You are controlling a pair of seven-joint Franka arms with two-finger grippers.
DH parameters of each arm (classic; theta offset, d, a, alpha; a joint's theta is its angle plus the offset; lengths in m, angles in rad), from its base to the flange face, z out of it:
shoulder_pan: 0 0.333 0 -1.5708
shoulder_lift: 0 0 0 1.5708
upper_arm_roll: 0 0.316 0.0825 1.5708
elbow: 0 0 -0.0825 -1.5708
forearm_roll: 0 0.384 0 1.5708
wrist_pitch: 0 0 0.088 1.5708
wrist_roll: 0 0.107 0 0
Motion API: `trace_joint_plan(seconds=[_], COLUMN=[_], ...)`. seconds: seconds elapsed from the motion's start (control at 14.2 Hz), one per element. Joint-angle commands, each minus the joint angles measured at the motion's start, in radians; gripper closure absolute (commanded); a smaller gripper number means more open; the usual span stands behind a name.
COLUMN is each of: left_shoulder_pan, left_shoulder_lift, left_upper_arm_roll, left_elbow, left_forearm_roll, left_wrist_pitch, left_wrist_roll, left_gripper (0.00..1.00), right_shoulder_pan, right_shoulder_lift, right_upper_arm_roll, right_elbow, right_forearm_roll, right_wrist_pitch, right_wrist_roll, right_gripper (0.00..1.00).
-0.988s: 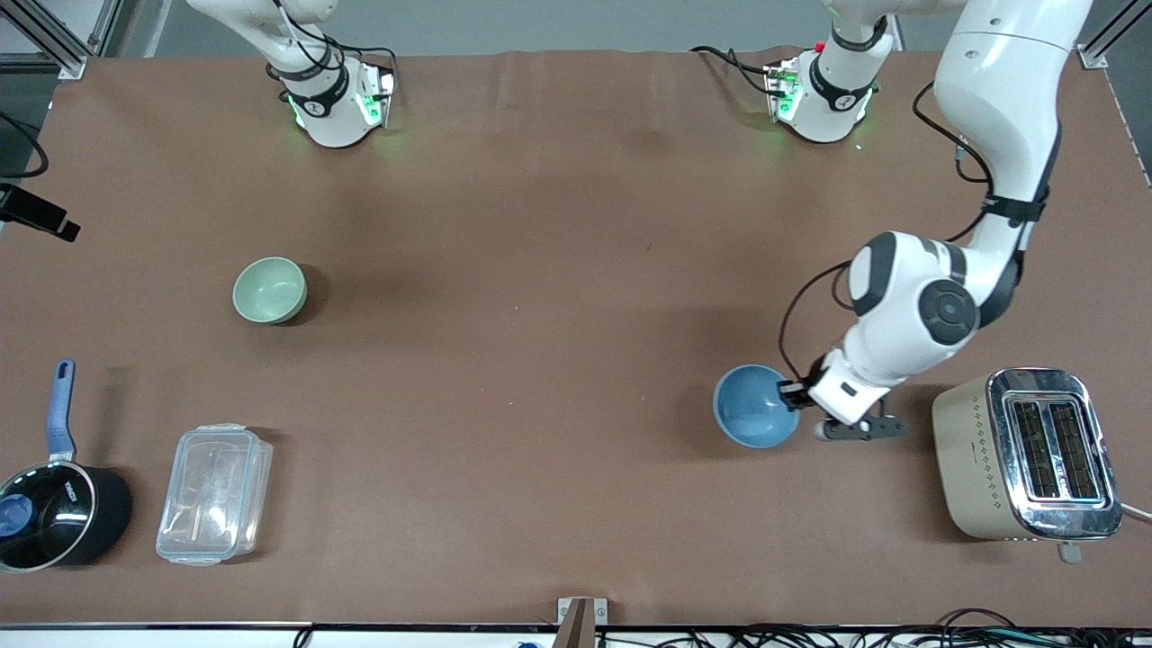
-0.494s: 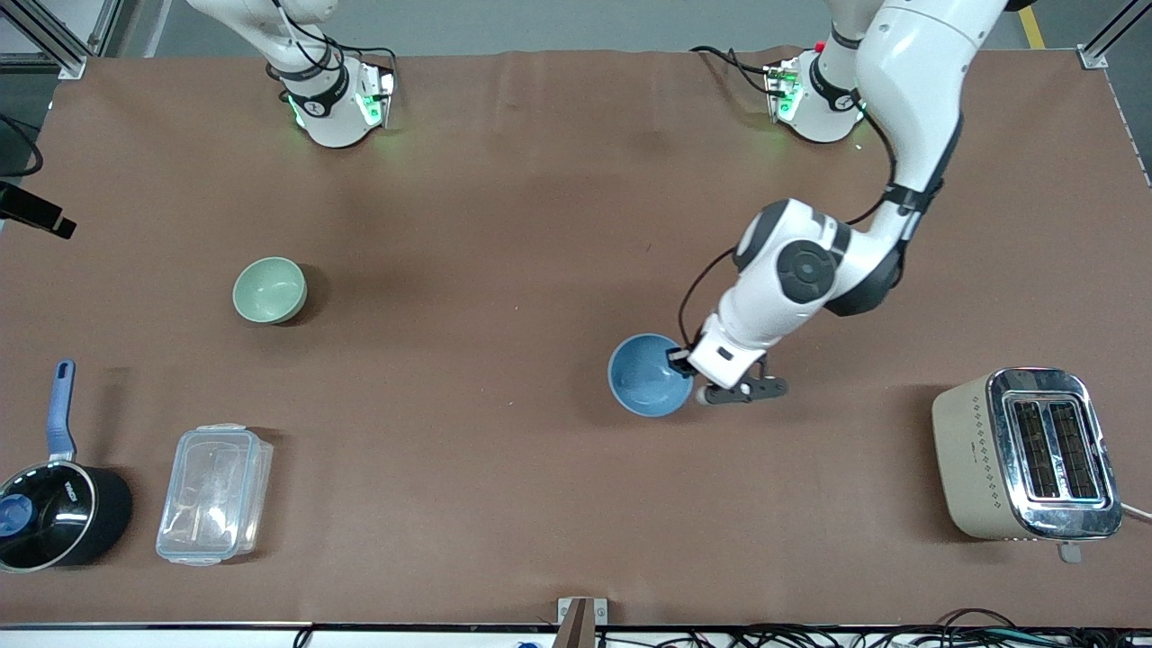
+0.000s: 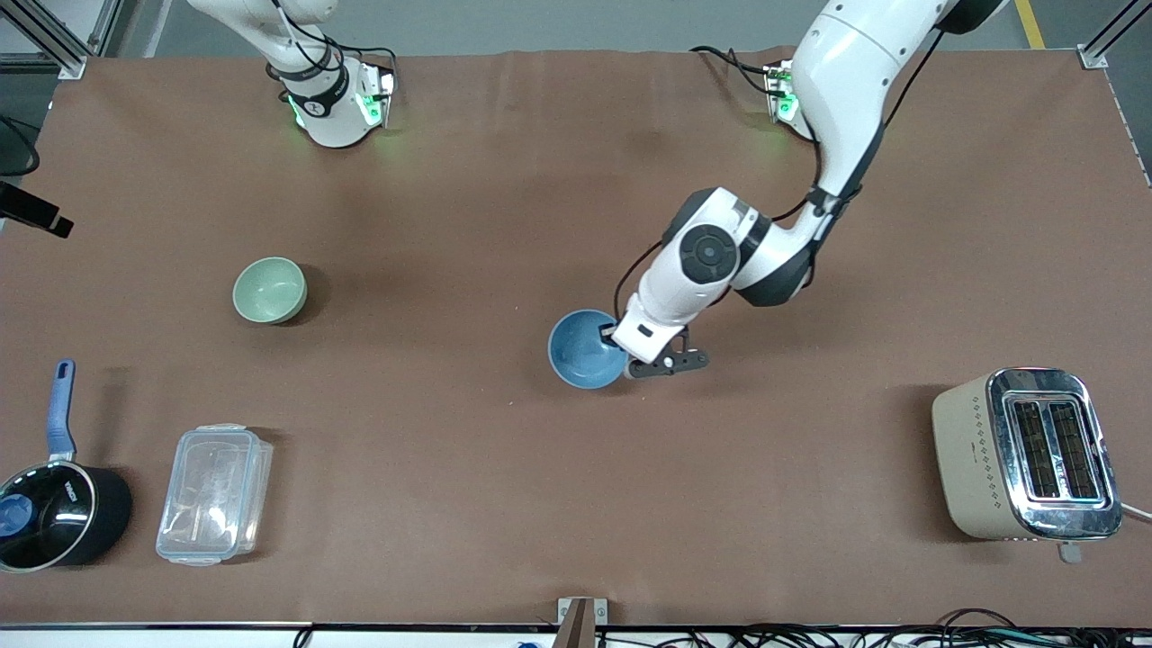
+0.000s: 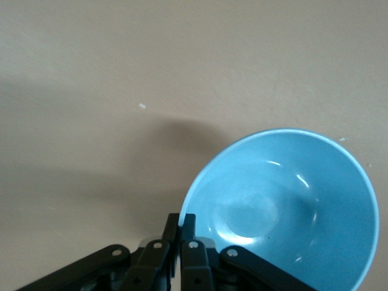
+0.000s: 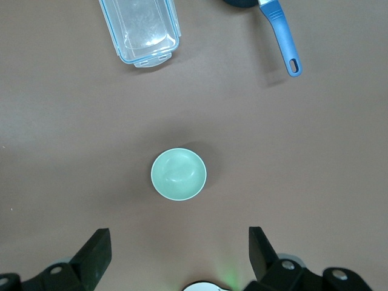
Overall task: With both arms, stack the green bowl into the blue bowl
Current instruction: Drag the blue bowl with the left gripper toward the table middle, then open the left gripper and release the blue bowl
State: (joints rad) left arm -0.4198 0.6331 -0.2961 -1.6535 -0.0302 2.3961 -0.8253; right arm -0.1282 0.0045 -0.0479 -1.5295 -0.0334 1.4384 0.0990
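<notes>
Gripping the blue bowl point(image 3: 583, 349) by its rim, mouth tilted up, left tool point(image 4: 181, 225).

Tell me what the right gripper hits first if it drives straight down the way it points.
Most likely the green bowl: the open right gripper looks down from high above it, the bowl sitting nearly centred ahead, nothing visible between them.

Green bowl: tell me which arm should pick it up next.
Right. Its open claw hangs above the green bowl, which sits free at that arm's end of the table. The left claw is shut on the blue bowl.
</notes>
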Motion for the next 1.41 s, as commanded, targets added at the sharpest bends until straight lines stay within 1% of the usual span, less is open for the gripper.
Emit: trace_joint_plan(seconds=[0.0, 0.14, 0.35, 0.56, 0.64, 0.71, 0.78, 0.92, 0.99, 1.06, 1.2, 1.34], left_shoulder_pan=[-0.049, -0.068, -0.094, -0.096, -0.096, -0.1, -0.1, -0.094, -0.09, -0.083, -0.062, -0.008], left_shoulder_lift=[0.071, 0.092, 0.106, 0.117, 0.122, 0.122, 0.12, 0.109, 0.099, 0.083, 0.038, -0.03], left_upper_arm_roll=[0.014, 0.014, 0.018, 0.02, 0.02, 0.02, 0.02, 0.02, 0.022, 0.023, 0.037, 0.034], left_elbow=[0.078, 0.077, 0.075, 0.07, 0.072, 0.073, 0.073, 0.077, 0.077, 0.077, 0.086, 0.095], left_forearm_roll=[-0.001, -0.001, 0.001, 0.074, 0.091, 0.099, 0.099, 0.099, 0.101, 0.102, 0.14, 0.151], left_wrist_pitch=[0.032, 0.07, 0.077, 0.077, 0.077, 0.077, 0.075, 0.066, 0.061, 0.049, -0.014, -0.115], left_wrist_roll=[-0.054, -0.06, -0.08, -0.124, -0.138, -0.141, -0.143, -0.143, -0.143, -0.14, -0.134, -0.121], left_gripper=[1.0, 1.0, 0.99, 0.99, 0.97, 0.92, 0.8, 0.46, 0.31, 0.02, 0.0, 0.0], right_shoulder_pan=[-0.024, -0.03, -0.036, -0.036, -0.034, -0.034, -0.034, -0.036, -0.036, -0.036, -0.036, -0.036], right_shoulder_lift=[-0.006, -0.003, -0.003, -0.003, -0.003, -0.003, -0.003, -0.003, -0.003, -0.003, -0.003, -0.003], right_upper_arm_roll=[0.014, 0.014, 0.014, 0.014, 0.014, 0.014, 0.014, 0.014, 0.014, 0.014, 0.014, 0.014], right_elbow=[0.002, 0.002, 0.002, 0.003, 0.003, 0.005, 0.006, 0.008, 0.008, 0.006, 0.008, 0.008], right_forearm_roll=[0.009, 0.009, 0.009, 0.009, 0.009, 0.009, 0.009, 0.009, 0.009, 0.009, 0.009, 0.009], right_wrist_pitch=[-0.007, -0.007, -0.007, -0.004, -0.001, -0.003, -0.004, -0.006, -0.006, -0.004, -0.004, -0.004], right_wrist_roll=[-0.015, -0.016, -0.021, -0.033, -0.032, -0.03, -0.031, -0.033, -0.033, -0.033, -0.033, -0.036], right_gripper=[0.0, 0.0, 0.0, 0.0, 0.0, 0.0, 0.0, 0.0, 0.0, 0.0, 0.0, 0.0])
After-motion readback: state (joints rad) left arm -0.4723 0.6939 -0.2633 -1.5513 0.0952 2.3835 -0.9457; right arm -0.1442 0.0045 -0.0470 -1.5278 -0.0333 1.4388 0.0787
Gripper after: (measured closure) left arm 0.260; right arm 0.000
